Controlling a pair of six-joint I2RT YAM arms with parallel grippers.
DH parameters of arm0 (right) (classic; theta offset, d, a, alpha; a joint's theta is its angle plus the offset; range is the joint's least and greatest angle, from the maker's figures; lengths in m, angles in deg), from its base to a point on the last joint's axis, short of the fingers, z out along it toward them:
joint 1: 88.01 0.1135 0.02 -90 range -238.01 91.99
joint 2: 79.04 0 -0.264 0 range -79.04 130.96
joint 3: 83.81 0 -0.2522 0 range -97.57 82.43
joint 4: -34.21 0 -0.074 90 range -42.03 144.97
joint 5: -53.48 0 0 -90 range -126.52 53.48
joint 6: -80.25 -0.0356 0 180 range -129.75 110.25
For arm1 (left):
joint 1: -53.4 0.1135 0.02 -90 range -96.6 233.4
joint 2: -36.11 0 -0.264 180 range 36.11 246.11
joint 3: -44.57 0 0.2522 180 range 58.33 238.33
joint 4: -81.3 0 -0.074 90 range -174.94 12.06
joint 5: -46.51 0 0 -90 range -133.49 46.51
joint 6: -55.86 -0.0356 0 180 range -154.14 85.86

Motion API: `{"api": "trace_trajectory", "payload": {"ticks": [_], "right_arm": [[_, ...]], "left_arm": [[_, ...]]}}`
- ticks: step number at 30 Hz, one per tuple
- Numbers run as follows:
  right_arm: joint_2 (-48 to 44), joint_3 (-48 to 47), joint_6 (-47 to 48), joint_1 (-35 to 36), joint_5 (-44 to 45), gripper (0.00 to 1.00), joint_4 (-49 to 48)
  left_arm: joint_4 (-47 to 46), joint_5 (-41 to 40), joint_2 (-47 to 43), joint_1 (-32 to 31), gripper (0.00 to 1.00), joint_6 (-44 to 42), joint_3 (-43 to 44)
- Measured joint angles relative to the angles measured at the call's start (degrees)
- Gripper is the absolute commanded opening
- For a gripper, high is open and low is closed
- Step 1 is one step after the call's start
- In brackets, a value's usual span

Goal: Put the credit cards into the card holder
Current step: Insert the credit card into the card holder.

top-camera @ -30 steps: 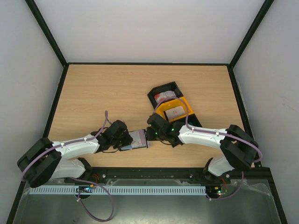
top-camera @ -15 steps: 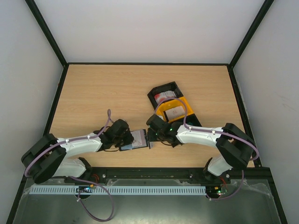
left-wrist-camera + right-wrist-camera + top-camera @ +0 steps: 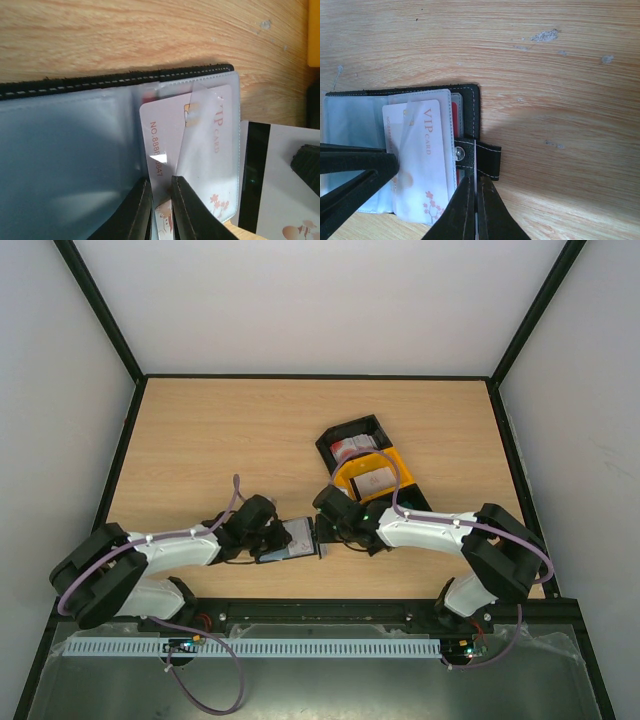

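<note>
The black card holder lies open near the front edge between my two grippers, its clear sleeves facing up. A white VIP card sits partly in a sleeve, its left side sticking out. My left gripper is nearly shut at that card's left edge. My right gripper is shut on a second white card, seen edge-on over the snap tab. This card's black stripe shows in the left wrist view. In the top view my left gripper and right gripper flank the holder.
A black bin with red-and-white cards and a yellow bin with a pale card stand just behind the right arm. A red card edge shows in the holder's right-hand slots. The table's front edge is close.
My left gripper has edged right toward the holder, and my right gripper has stayed over its snap-tab side. The holder has barely moved.
</note>
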Motion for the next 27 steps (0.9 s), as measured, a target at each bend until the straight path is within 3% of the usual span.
{"api": "trace_trajectory", "payload": {"ticks": [18, 22, 27], "right_arm": [[-0.33, 0.00, -0.02, 0.00, 0.04, 0.02, -0.07], [-2.62, 0.02, -0.22, 0.00, 1.14, 0.02, 0.46], [-8.66, 0.04, -0.28, 0.00, 3.26, 0.02, 0.31]], "left_arm": [[-5.33, 3.15, 1.62, 0.15, 0.15, -0.35, -1.16], [-2.82, 2.54, 0.07, 0.11, 0.24, -1.70, -0.39], [3.04, -0.15, -6.01, 0.11, 0.50, -4.39, 3.21]]}}
